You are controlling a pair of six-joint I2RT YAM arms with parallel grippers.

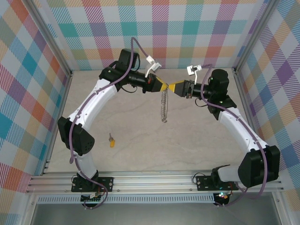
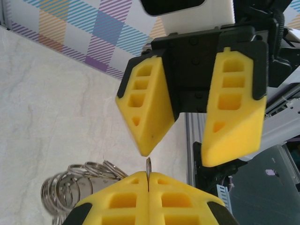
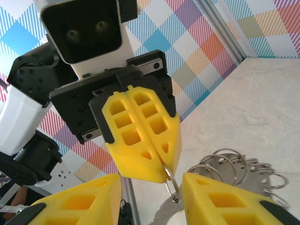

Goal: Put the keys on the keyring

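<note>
Keyring, a silvery chain-like metal loop (image 1: 163, 108), hangs pinched in our left gripper (image 1: 164, 86); our right gripper (image 1: 172, 88) gapes opposite; tiny yellow-headed key (image 1: 111, 140) lies well apart.

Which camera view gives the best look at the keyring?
The right wrist view: the keyring is close, its linked rings distinct, one pinched in the shut left tool. The top external view shows it small, hanging as a chain. The left wrist view shows a few rings at its lower left.
</note>
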